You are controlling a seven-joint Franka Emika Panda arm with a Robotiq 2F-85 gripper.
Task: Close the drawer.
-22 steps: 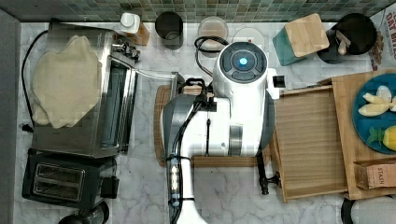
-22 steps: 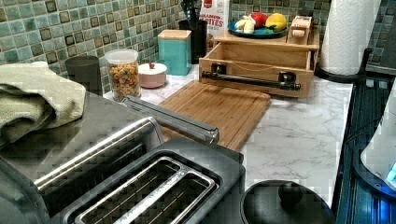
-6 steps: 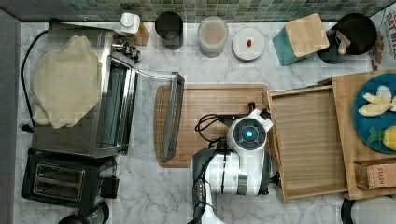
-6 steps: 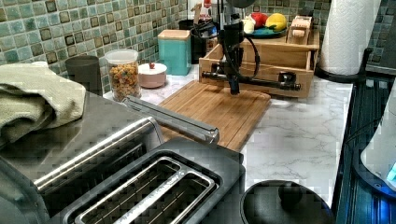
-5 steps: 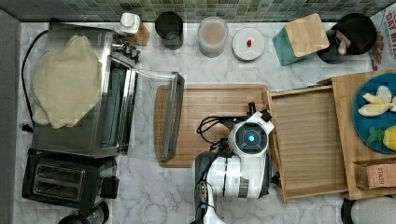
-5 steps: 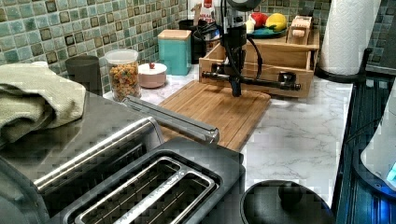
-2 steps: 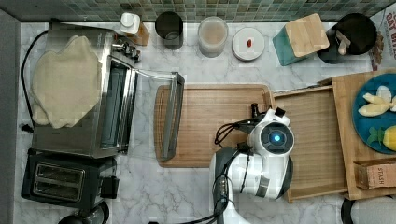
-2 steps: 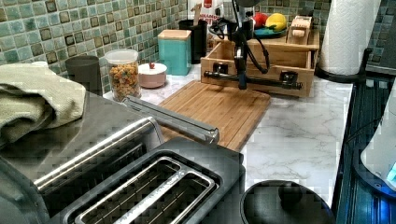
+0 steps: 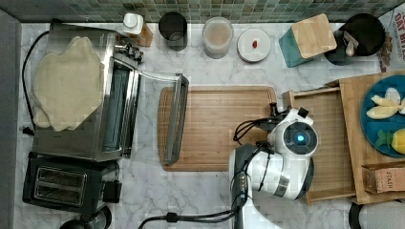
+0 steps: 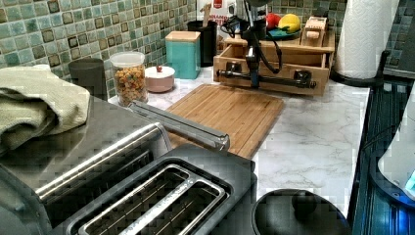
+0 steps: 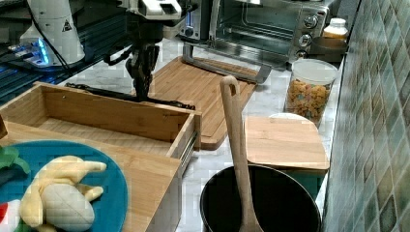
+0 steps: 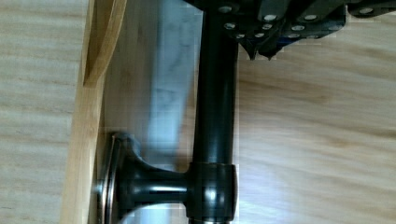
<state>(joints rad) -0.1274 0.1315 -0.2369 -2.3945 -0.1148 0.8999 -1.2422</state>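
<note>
The light-wood drawer (image 9: 329, 124) stands pulled out of its wooden cabinet at the top view's right, its grained bottom bare. In the left view the drawer front (image 10: 274, 68) carries the black bar handle (image 10: 281, 81). My gripper (image 10: 254, 83) hangs straight down against that bar from the cutting-board side. In the right view the gripper (image 11: 141, 95) meets the handle (image 11: 96, 91) in front of the drawer (image 11: 111, 116). In the wrist view the fingers (image 12: 261, 32) are shut, just beside the handle (image 12: 215, 102), holding nothing. My arm hides the handle in the top view.
A wooden cutting board (image 9: 215, 129) lies before the drawer. A toaster oven (image 9: 90, 95) has its glass door (image 9: 174, 119) open onto the board. A toaster (image 9: 62, 186), jars, a teal box (image 9: 308, 40) and a blue plate of fruit (image 9: 382, 119) ring the counter.
My arm has come down over the cutting board and moved across to the drawer's handle. The drawer front has shifted slightly inward toward the cabinet.
</note>
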